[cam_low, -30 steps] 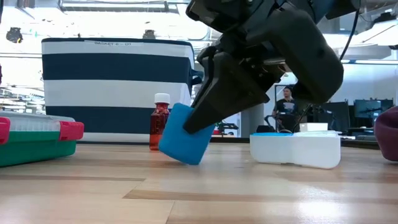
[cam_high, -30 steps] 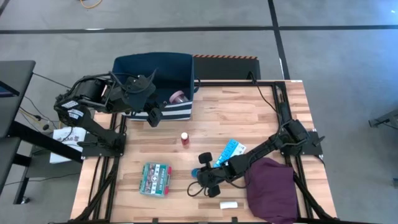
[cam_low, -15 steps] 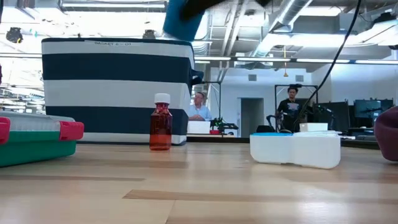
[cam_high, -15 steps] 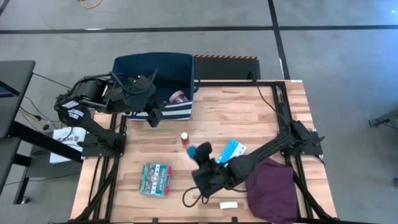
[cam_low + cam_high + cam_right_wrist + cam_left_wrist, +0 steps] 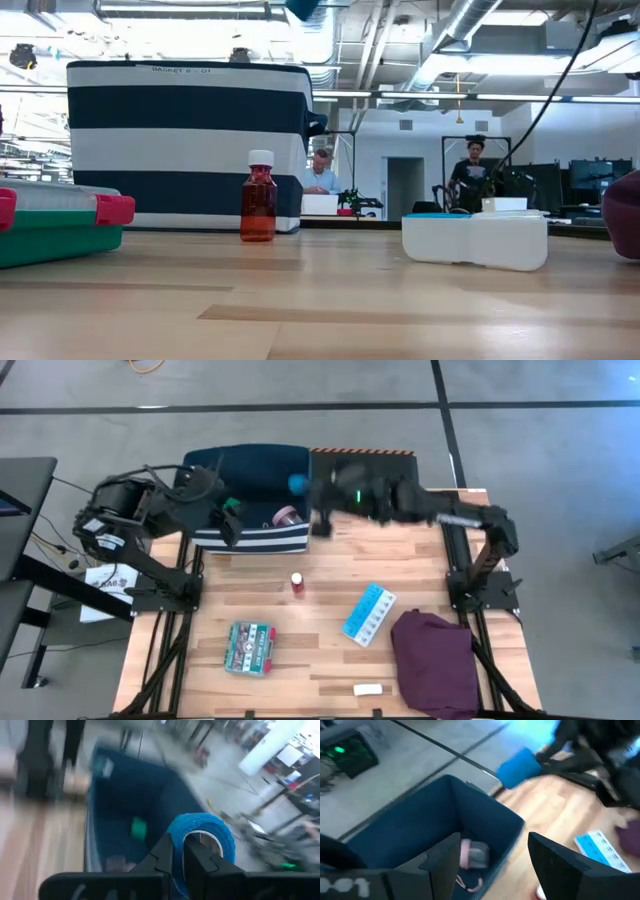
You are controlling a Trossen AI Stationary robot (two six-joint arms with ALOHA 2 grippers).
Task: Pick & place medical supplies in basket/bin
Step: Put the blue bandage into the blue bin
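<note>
So the wooden table (image 5: pixel 400 550) has the big navy bin (image 5: pixel 250 475) with the white stripes sitting at its far left corner, partly hanging past the far edge. Inside it you can see the pink cup (image 5: pixel 286 516) lying near the side facing the table, and there's something green (image 5: pixel 138 827) down in there too, can't really tell what from the blur.

Next biggest is the purple cloth (image 5: pixel 435 660), bunched up at the near right corner. The right arm is stretched from the right side across the far edge, and its right gripper (image 5: pixel 318 490) is up at the bin's right rim with its fingers (image 5: pixel 162 856) pinched tight on the blue tape roll (image 5: pixel 298 484), which hangs right over the open bin. From table level you only catch the roll as a blue bit (image 5: pixel 302 8) way above the bin's top.

The left gripper (image 5: pixel 228 520) is hovering off the left side, by the bin's left wall, with its fingers (image 5: pixel 560 862) about half open and nothing between them.

Out on the table: green-red flat box (image 5: pixel 250 646) toward the near left, light-blue pill organizer (image 5: pixel 368 614) roughly mid-table just beside the cloth, little white-capped red bottle (image 5: pixel 296 582) standing upright a bit in front of the bin, and the small white bar (image 5: pixel 367 689) close to the near edge, beside the cloth.
</note>
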